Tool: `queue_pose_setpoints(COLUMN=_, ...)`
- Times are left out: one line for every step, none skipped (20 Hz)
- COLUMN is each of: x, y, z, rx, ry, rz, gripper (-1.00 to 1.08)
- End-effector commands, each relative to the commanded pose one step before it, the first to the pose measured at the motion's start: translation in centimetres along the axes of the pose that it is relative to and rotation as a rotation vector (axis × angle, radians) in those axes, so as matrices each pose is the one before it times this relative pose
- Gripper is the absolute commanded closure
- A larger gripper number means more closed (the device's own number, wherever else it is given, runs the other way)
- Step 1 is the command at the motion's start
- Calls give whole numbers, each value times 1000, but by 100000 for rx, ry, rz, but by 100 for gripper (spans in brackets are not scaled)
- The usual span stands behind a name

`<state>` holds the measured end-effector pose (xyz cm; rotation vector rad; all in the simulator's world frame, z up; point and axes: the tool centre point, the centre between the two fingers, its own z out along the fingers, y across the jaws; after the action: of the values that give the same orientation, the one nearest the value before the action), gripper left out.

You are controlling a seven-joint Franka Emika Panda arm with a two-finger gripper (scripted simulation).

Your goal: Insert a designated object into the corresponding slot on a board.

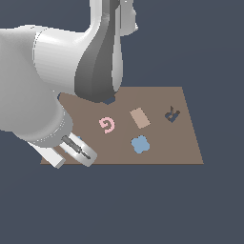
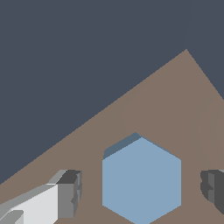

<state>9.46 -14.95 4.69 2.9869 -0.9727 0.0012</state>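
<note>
Two fingers of the end effector (image 2: pixel 141 190) straddle the light-blue hexagon (image 2: pixel 141 180), spread wide, gaps either side, gripping nothing; hexagon lies flat on the brown board (image 2: pixel 175 105)

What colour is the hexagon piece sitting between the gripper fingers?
Light blue. The hexagon piece shows best in the wrist view, between the open gripper fingers.

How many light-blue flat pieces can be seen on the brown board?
2. The lobed, flower-like light-blue piece lies near the brown board's front edge, below the tan rectangle. The light-blue hexagon piece shows only in the wrist view, between the gripper's fingers. The arm may hide others.
</note>
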Motion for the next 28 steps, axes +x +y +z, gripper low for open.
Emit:
queue_pose_setpoints(x=-42, y=11, z=708, rx=-24, ry=-102, rz=17, gripper=-92)
queue_pose_setpoints(x=-6, y=-11, z=364, rx=0, ry=0, rz=0, gripper=-92)
queue_pose_setpoints(x=-6, y=-8, z=283, rx=0, ry=0, rz=0, gripper=-92)
queue_pose_setpoints(x=-5, y=-6, z=202, rx=0, ry=0, rz=0, gripper=-92)
queue_pose_setpoints(x=-3, y=-3, z=121, rx=0, ry=0, rz=0, gripper=-92)
queue_pose_setpoints(x=5, y=15, z=16, rx=39, ry=20, rz=22, gripper=-92)
queue_pose_setpoints(x=0, y=0, z=0, rx=0, ry=0, rz=0, gripper=108)
queue_pose_setpoints(x=0, y=0, z=0, rx=0, ry=0, rz=0, gripper=108)
queue_pose_setpoints(x=0, y=0, z=0, rx=0, ry=0, rz=0, gripper=108)
queue_pose_setpoints(x=0, y=0, z=0, rx=0, ry=0, rz=0, gripper=108)
queue_pose_setpoints(x=0, y=0, z=0, rx=0, ry=0, rz=0, gripper=108)
queue_pose_setpoints(x=0, y=0, z=0, rx=0, ry=0, rz=0, gripper=108)
queue_pose_setpoints(x=0, y=0, z=0, rx=0, ry=0, rz=0, gripper=108)
queue_pose_setpoints(x=0, y=0, z=0, rx=0, ry=0, rz=0, gripper=108)
queue_pose_setpoints(x=0, y=0, z=0, rx=0, ry=0, rz=0, gripper=108)
queue_pose_setpoints(x=0, y=0, z=0, rx=0, ry=0, rz=0, gripper=108)
queue_pose_setpoints(x=-5, y=-37, z=-44, rx=33, ry=8, rz=-35, gripper=108)
queue_pose_setpoints(x=-1, y=1, z=-6, rx=0, ry=0, rz=0, gripper=108)
queue_pose_setpoints(x=-16, y=-9, z=-1, rx=0, ry=0, rz=0, gripper=108)
queue_pose_setpoints(x=-26, y=20, z=-2, rx=7, ry=-3, rz=69, gripper=108)
queue_pose_setpoints(x=-49, y=22, z=-3, rx=0, ry=0, rz=98, gripper=108)
queue_pose_setpoints(x=-71, y=25, z=-4, rx=0, ry=-1, rz=129, gripper=108)
queue_pose_setpoints(x=-92, y=34, z=-5, rx=0, ry=-1, rz=169, gripper=108)
queue_pose_setpoints(x=-111, y=44, z=-6, rx=0, ry=-1, rz=213, gripper=108)
queue_pose_setpoints(x=-133, y=53, z=-7, rx=0, ry=-1, rz=254, gripper=108)
queue_pose_setpoints(x=-154, y=63, z=-8, rx=0, ry=-1, rz=297, gripper=108)
queue_pose_setpoints(x=-178, y=68, z=-9, rx=0, ry=-1, rz=335, gripper=108)
queue_pose_setpoints(x=-201, y=79, z=-10, rx=0, ry=-1, rz=381, gripper=108)
